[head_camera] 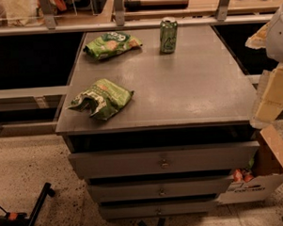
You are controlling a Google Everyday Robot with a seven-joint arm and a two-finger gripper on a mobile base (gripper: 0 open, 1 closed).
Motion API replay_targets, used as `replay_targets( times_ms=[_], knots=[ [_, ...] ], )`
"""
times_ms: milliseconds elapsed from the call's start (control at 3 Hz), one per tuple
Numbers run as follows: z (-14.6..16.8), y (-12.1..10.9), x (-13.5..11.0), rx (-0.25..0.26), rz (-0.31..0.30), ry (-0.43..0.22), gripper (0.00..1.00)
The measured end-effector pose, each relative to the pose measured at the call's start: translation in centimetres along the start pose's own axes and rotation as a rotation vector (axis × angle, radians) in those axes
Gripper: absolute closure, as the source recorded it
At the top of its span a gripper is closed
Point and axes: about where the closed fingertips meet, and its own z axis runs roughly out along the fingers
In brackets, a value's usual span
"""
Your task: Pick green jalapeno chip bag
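Grey drawer cabinet (187, 84), top lit warm. The gripper (271, 97) hangs off the cabinet's right edge, a pale blurry block well apart from everything; can't tell how it's set. The green jalapeno chip bag (101, 98) sits near the front left corner, crumpled light-green foil with a scrunched whitish end, writing unreadable. A flatter green bag (111, 44) lies back left, and a green can (168, 34) stands upright beside it.
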Motion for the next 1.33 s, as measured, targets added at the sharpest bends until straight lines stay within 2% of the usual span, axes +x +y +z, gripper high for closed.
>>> replay_targets(
  times_ms=[333,667,1333],
  knots=[
    [0.0,0.0,0.0,0.000,0.000,0.000,0.00],
    [0.1,-0.1,-1.1,-0.001,-0.014,-0.028,0.00],
    [4.2,0.6,-10.7,-0.080,-0.171,-0.131,0.00]
  ],
)
